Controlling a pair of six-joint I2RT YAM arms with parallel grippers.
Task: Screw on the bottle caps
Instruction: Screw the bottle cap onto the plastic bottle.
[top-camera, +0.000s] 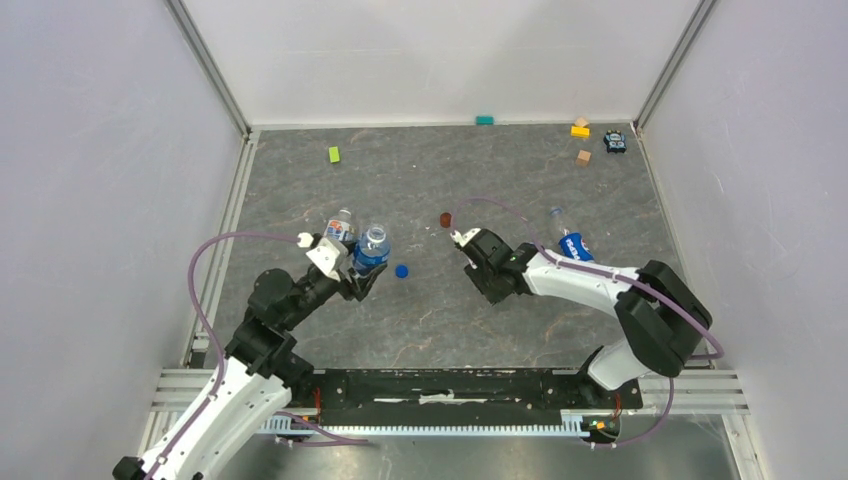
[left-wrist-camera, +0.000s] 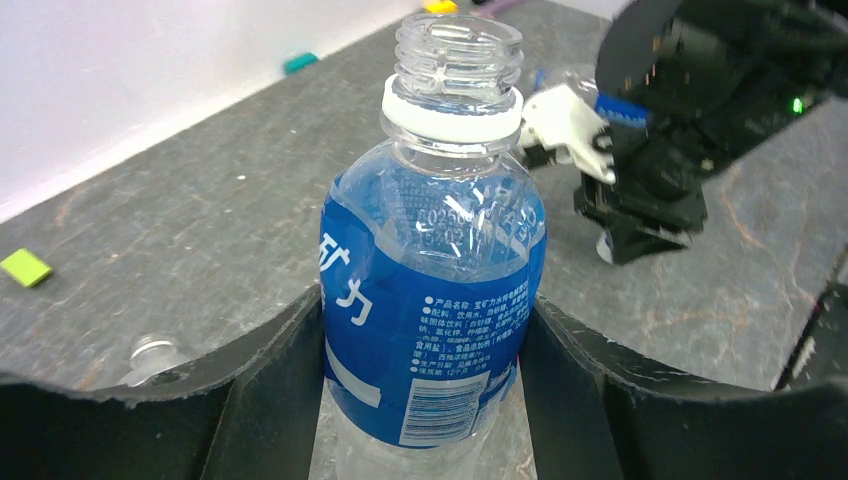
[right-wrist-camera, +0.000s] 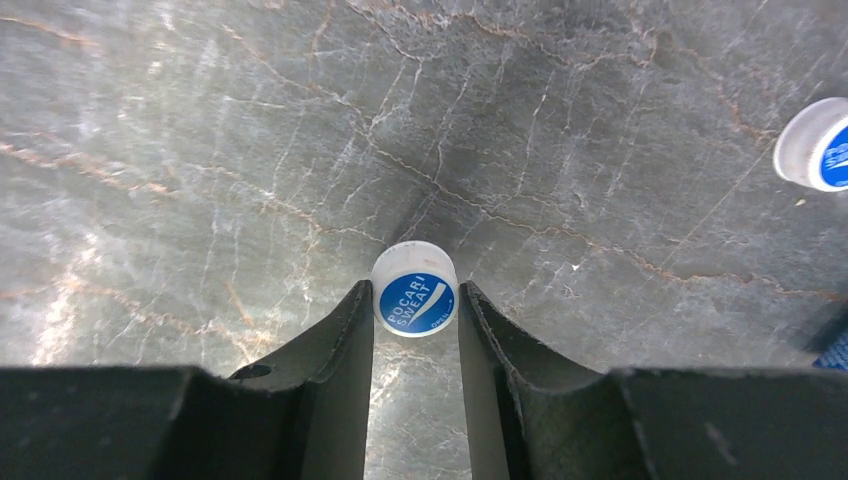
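My left gripper (top-camera: 368, 268) is shut on an upright clear bottle (left-wrist-camera: 432, 290) with a blue label, and the bottle's threaded neck (left-wrist-camera: 458, 50) is bare. A second bottle (top-camera: 341, 226) lies just behind it. A third bottle (top-camera: 570, 240) lies beside my right arm. My right gripper (right-wrist-camera: 415, 300) points down at the table, with its fingertips against both sides of a white bottle cap (right-wrist-camera: 414, 288) with a blue top that rests on the surface. Another whitish-blue cap (right-wrist-camera: 815, 145) lies further off. A solid blue cap (top-camera: 401, 271) sits between the two arms.
A dark red-brown disc (top-camera: 445, 219) lies near the right gripper (top-camera: 488, 285). Towards the back wall sit a green block (top-camera: 334, 154), a teal block (top-camera: 484, 120), a yellow block (top-camera: 580, 129), a tan block (top-camera: 583, 157) and a small dark toy (top-camera: 614, 142).
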